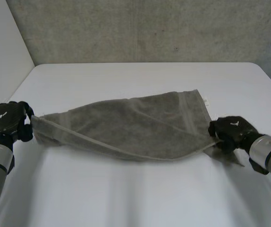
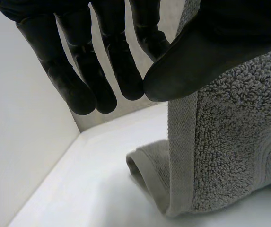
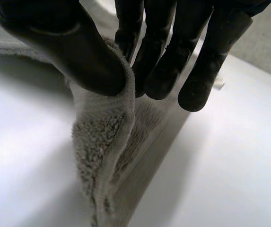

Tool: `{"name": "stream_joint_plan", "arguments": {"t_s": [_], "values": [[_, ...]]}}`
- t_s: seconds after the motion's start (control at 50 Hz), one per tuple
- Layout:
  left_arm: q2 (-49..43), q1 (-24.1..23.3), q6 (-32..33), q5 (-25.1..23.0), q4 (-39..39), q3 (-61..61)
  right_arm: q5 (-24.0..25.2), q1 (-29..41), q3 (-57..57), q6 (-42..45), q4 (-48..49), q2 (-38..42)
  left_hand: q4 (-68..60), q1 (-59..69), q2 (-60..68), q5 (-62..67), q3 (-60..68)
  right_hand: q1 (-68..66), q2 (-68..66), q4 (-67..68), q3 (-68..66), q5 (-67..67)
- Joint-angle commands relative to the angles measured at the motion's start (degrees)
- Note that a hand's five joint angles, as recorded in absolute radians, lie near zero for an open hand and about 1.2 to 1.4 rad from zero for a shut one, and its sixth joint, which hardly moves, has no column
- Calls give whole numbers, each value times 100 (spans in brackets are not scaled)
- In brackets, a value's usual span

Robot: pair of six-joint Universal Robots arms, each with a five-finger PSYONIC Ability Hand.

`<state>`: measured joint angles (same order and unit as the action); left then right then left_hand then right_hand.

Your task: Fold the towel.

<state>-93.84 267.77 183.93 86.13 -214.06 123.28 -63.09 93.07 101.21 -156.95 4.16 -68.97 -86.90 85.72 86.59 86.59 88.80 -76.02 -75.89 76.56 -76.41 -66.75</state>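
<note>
head view: left hand (image 1: pixel 5 124) and right hand (image 1: pixel 231 130) each pinch a towel (image 1: pixel 140 130) corner; carry both taut, left hand higher, over the desk (image 1: pixel 140 194).

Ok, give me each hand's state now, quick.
Left hand: shut on the towel, pinching its left end.
Right hand: shut on the towel, pinching its right end.

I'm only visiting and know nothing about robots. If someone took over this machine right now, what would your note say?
Left hand: fingers and thumb pinch the towel at its left end.
Right hand: pinches the right end.
Towel: stretched between them over the white table, near edge seemingly lifted, far edge resting.
Done: both ends gripped.
Left: probably carry the held edge to the far edge and lay it flat.
</note>
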Motion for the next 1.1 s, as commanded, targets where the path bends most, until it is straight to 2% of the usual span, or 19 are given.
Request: {"name": "stream_joint_plan", "arguments": {"t_s": [0.02,0.18,0.28,0.36,0.46,0.5,0.54,0.56,0.62,0.66,0.7,0.72,0.76,0.78,0.82,0.88,0.92,0.96,1.1], "values": [[797,3,-129,-9,92,64,192,-429,-250,-3,-266,-1501,690,-572,-659,-1659,-880,-398,-411,344,-359,-325],[1896,12,-323,-9,1270,-182,446,-1018,-689,487,-1547,-3128,690,-572,-659,-1659,-880,-398,-411,344,-359,-325],[2124,3,-323,-17,2198,-506,737,-1362,-778,1131,-2086,-3650,690,-572,-659,-1659,-880,-398,-411,344,-359,-325],[2063,-58,-323,-26,2474,-709,921,-1397,-813,1395,-2341,-3720,690,-572,-659,-1659,-880,-398,-411,344,-359,-325],[1659,-76,-314,-26,2456,-1026,851,-960,-856,1491,-2306,-3108,690,-572,-659,-1659,-880,-398,-411,344,-359,-325],[889,-146,-279,-17,2395,-1454,763,-597,-962,1579,-2297,-2735,690,-572,-659,-1659,-880,-398,-411,344,-359,-325],[494,-216,-279,-9,2386,-1726,265,68,-1356,1850,-2297,-1931,690,-572,-659,-1659,-880,-398,-411,344,-359,-325],[72,-278,-261,9,2386,-2016,262,71,-1358,1852,-2297,-1927,690,-572,-659,-1659,-880,-398,-411,344,-359,-325],[-416,-357,-252,35,2386,-2388,-341,578,-1856,2228,-2271,-1105,690,-572,-659,-1659,-880,-398,-411,344,-359,-325],[-1325,-620,-252,62,2456,-3359,-634,730,-2246,2405,-2235,-679,690,-572,-659,-1659,-880,-398,-411,344,-359,-325],[-1678,-760,-252,79,2526,-3912,-1107,949,-3251,2537,-2034,169,690,-572,-659,-1659,-880,-398,-411,344,-359,-325],[-1951,-875,-261,123,2640,-4483,-1109,950,-3256,2537,-2033,174,690,-572,-659,-1659,-880,-398,-411,344,-359,-325],[-2110,-919,-279,201,2754,-5063,-1433,1081,-4358,2520,-1526,769,690,-572,-659,-1659,-880,-398,-411,344,-359,-325],[-2181,-946,-305,289,2825,-5643,-1434,1081,-4364,2520,-1523,771,690,-572,-659,-1659,-880,-398,-411,344,-359,-325],[-2191,-964,-340,377,2852,-6197,-1618,1108,-4951,2502,-526,851,690,-572,-659,-1659,-880,-398,-411,344,-359,-325],[-2095,-1043,-497,640,2817,-6990,-1671,1125,-4891,2388,235,771,690,-572,-659,-1659,-880,-398,-411,344,-359,-325],[-2033,-1069,-629,781,2738,-7289,-1698,1239,-4454,1907,1520,169,690,-572,-659,-1659,-880,-398,-411,344,-359,-325],[-1918,-1078,-788,888,2606,-7442,-1663,1257,-4112,1670,1892,-209,690,-572,-659,-1659,-880,-398,-411,344,-359,-325],[-1417,-1017,-1263,941,2052,-6765,-1329,1257,-3258,1236,1563,-634,690,-572,-659,-1659,-880,-398,-411,344,-359,-325]]}}
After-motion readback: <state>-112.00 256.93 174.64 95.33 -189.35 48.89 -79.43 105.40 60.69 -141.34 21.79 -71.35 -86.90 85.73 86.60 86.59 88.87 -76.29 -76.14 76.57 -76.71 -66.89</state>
